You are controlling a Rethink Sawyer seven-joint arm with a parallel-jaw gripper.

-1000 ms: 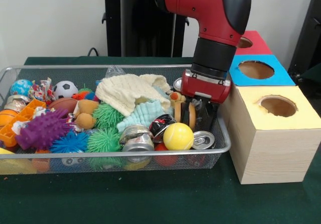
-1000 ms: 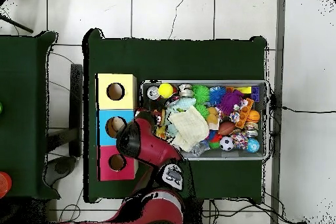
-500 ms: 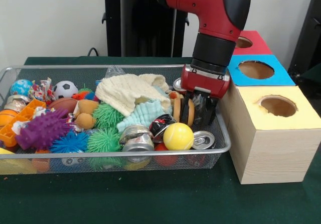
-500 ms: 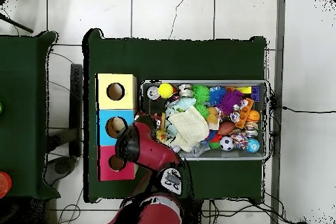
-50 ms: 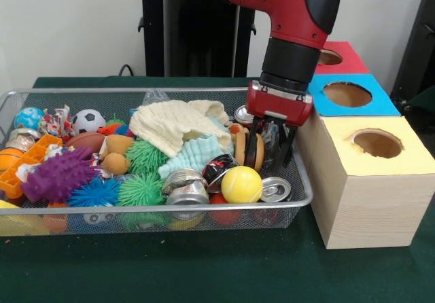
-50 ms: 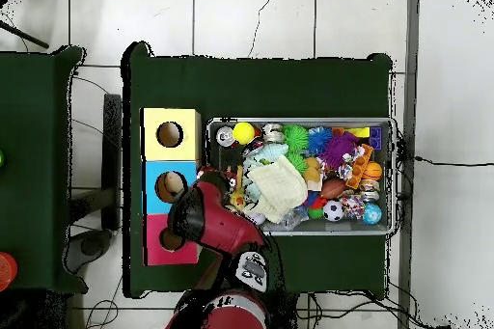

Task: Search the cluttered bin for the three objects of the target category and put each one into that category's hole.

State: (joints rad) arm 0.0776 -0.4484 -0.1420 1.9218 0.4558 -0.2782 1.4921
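I have the gripper (image 5: 270, 155) hanging over the end of the wire bin (image 5: 302, 195) that sits just beside the wooden box (image 5: 370, 201). Its fingers (image 5: 285, 148) are open around a crumpled dark can (image 5: 270, 140), upright among the clutter. An orange and black disc-shaped toy (image 5: 253, 151) stands right against the gripper. Below them, a yellow ball (image 5: 241, 184) and a silver can (image 5: 275, 189) lie at the bin's front rail. The box top carries a yellow hole (image 5: 377, 143), a blue hole (image 5: 347, 94) and a red hole (image 5: 331, 57). From overhead I see the arm (image 6: 207, 224) covering that end of the bin and part of the box.
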